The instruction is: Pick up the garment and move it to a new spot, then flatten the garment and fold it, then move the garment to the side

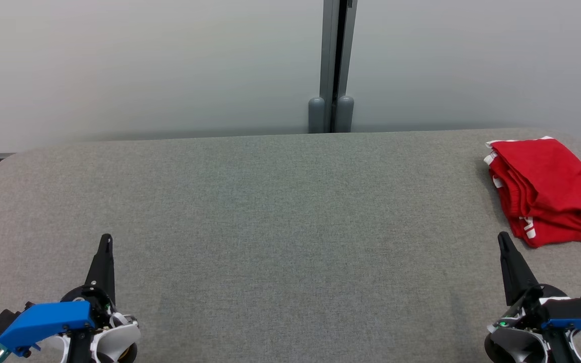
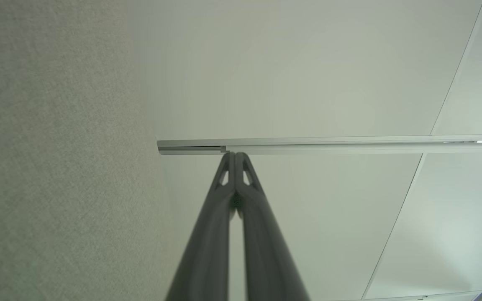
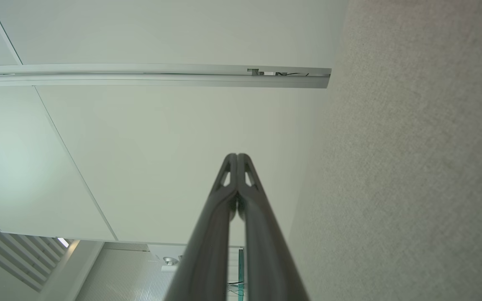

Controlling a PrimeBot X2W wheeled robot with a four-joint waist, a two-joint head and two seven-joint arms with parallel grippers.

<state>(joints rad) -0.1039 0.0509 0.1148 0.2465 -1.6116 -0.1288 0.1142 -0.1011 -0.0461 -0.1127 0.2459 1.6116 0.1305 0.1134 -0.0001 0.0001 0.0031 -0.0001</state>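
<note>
On the far right of the head view, near the back corner of one grey fabric-covered table (image 1: pixel 280 212): one red garment (image 1: pixel 547 191), folded into a layered stack, white trim at its edges, white marks at the front fold too small to read. Two grippers at the bottom corners: left gripper (image 1: pixel 106 241) low on the left, right gripper (image 1: pixel 501 238) low on the right, each pinched to a single point, holding nothing. Right gripper near the garment, not touching it. Behind the table, two pale wall panels (image 1: pixel 144 65) with one grey post (image 1: pixel 332 65) between them.

From the left wrist: two dark fingers (image 2: pixel 209 242) closed tip to tip, empty; table fabric on the left, one metal rail (image 2: pixel 329 144) across.

From the right wrist: two fingers (image 3: pixel 262 242) likewise pressed together and empty; table fabric on the right, one rail (image 3: pixel 153 75) across pale panels.
</note>
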